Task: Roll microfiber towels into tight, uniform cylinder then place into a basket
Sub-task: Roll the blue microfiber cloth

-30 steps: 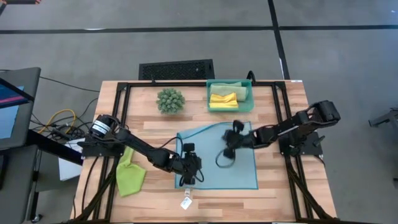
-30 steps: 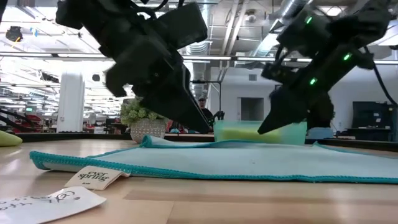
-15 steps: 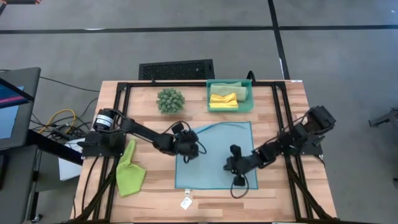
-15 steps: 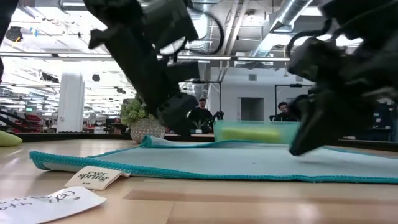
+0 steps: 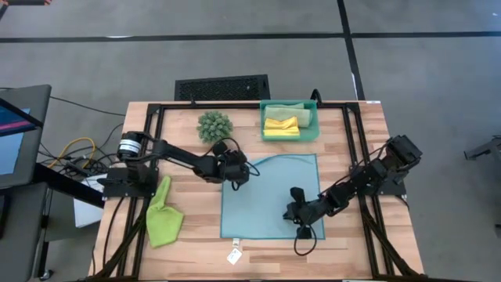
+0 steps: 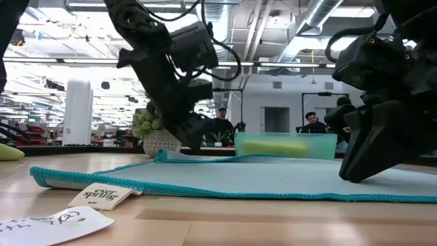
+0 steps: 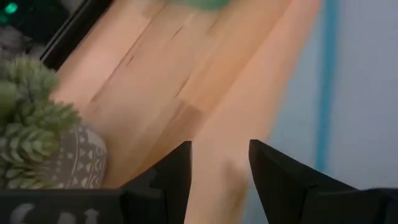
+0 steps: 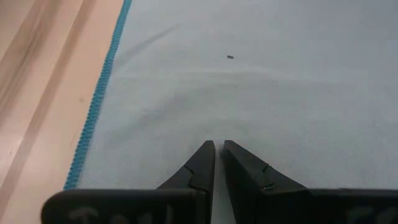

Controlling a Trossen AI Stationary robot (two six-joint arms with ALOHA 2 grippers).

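At upper centre the teal basket (image 5: 289, 121) holds a yellow towel (image 5: 281, 125), while the left gripper (image 5: 235, 174) gapes empty and the right gripper (image 5: 296, 217) is nearly closed over the light blue towel (image 5: 266, 196).

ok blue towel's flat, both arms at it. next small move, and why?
Probably lower the right gripper to pinch the near edge of the light blue microfiber towel and start the roll: the cloth lies spread flat and unrolled, the nearly closed fingers hover over it, and the open left gripper sits at the far-left corner.

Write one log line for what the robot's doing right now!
blue towel flat on table | left gripper open at its far-left corner | right gripper nearly shut, empty, over its near-right part | basket holds yellow towel
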